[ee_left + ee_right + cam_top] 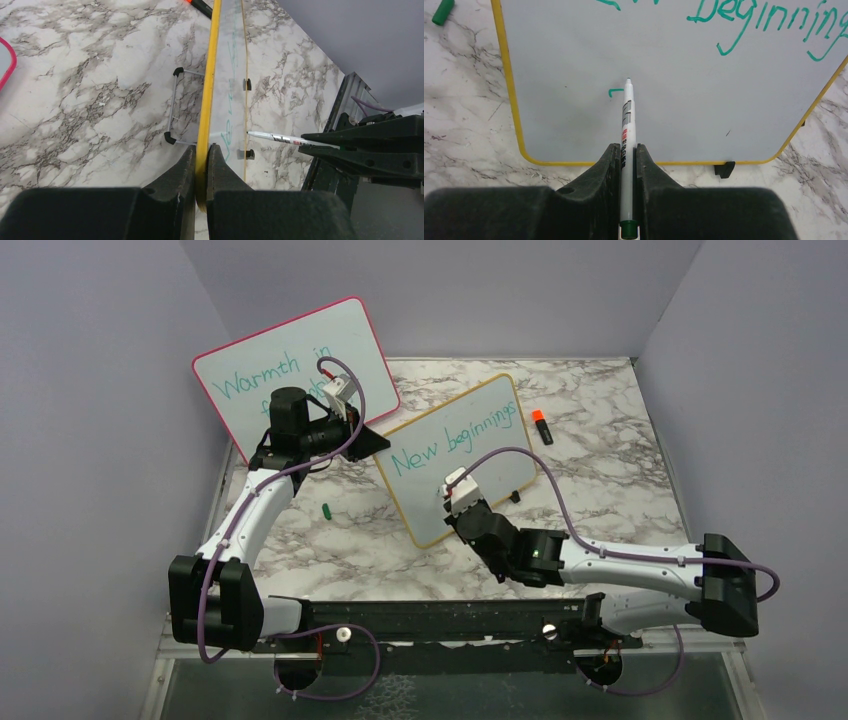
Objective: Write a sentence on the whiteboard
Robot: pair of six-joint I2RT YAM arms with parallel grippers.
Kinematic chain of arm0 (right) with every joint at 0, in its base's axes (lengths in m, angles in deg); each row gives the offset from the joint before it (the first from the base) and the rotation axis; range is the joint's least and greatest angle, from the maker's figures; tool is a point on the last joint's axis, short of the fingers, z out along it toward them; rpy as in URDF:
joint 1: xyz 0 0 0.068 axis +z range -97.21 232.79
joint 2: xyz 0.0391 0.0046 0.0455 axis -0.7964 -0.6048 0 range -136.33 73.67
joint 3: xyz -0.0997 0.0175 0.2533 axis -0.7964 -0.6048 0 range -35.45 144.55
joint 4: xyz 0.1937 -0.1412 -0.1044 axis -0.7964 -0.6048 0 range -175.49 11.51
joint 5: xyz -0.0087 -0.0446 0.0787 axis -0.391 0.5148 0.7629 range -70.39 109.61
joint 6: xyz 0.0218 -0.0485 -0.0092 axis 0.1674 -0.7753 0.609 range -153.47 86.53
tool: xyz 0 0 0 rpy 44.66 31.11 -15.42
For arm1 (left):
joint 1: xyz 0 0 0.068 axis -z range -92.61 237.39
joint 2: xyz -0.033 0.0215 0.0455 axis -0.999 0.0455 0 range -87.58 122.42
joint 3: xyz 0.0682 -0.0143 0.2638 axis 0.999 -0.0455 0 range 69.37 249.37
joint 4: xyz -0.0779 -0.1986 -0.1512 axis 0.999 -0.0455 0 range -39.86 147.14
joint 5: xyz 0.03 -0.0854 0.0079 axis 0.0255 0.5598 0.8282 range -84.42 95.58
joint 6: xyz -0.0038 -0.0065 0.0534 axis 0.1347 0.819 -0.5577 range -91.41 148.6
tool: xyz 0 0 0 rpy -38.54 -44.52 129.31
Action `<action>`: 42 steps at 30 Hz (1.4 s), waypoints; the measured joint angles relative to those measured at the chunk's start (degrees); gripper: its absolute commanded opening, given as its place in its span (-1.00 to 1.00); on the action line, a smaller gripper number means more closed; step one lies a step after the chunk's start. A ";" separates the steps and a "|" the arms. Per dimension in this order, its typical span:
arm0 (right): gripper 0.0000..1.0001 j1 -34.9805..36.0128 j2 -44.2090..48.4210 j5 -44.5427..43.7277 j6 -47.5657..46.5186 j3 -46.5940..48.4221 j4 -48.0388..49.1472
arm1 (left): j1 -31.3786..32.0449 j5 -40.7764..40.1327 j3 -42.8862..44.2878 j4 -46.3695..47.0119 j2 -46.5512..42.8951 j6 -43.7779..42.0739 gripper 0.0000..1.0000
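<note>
The yellow-framed whiteboard (485,465) stands tilted on the marble table. Teal words "New beginnings" (455,438) run across it in one slanted line. My left gripper (375,440) is shut on the board's yellow frame (212,60) at its upper left corner, jaws on either side of the edge (201,150). My right gripper (626,150) is shut on a white marker (627,120) with a green end. The marker's tip meets the board (704,100) below the words, beside a short teal stroke (614,91). The marker also shows in the left wrist view (285,138).
A pink-framed whiteboard (290,360) reading "Warmth in…" stands behind the left arm. A green cap (326,509) lies on the table left of the yellow board. An orange-capped black marker (541,426) lies to its right. Grey walls close in three sides.
</note>
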 measured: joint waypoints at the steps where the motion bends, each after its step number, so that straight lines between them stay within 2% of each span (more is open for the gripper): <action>1: -0.99 0.00 -0.15 0.11 -0.07 0.00 0.00 | 0.02 0.00 0.00 0.00 0.00 0.00 -1.00; 42: -0.99 -1.14 -3.48 3.06 1.14 0.87 -2.10 | 0.02 -0.28 -0.02 -0.26 0.00 -0.11 -1.00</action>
